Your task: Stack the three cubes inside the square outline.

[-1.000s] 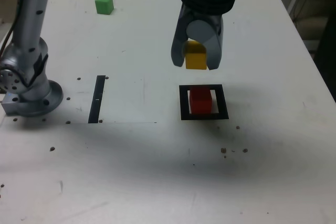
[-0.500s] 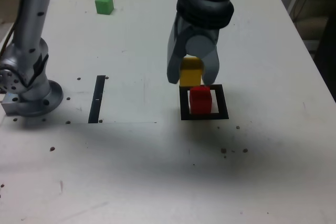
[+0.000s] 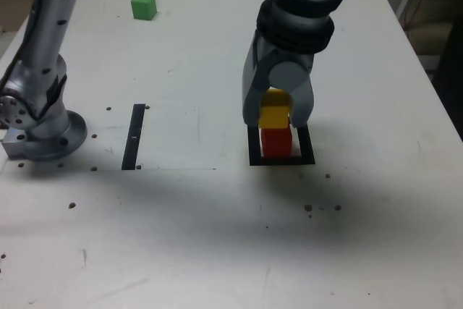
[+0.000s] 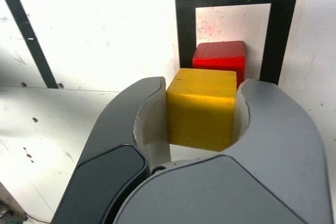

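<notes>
My gripper is shut on the yellow cube, gripped by two opposite sides. That cube hangs directly over the red cube, which sits inside the black square outline; whether the two touch I cannot tell. In the wrist view the red cube shows just past the yellow one, within the outline. The green cube lies alone far back at the exterior view's left.
The arm's grey base stands at the exterior view's left edge. A narrow black strip lies on the white table between base and outline. The table's right edge runs to the right of the arm.
The gripper has carried the yellow cube down and toward the front, from above and behind the outline to just over the red cube.
</notes>
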`<act>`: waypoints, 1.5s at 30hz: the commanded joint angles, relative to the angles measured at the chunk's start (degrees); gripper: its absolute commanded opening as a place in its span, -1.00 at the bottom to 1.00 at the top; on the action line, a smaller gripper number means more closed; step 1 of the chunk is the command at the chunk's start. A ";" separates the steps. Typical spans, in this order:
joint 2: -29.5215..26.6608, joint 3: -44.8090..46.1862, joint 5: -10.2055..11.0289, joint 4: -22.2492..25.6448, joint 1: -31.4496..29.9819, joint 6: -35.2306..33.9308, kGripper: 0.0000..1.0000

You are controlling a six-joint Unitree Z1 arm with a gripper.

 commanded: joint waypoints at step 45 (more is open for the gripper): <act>-7.40 7.22 3.66 -1.70 3.07 2.76 0.99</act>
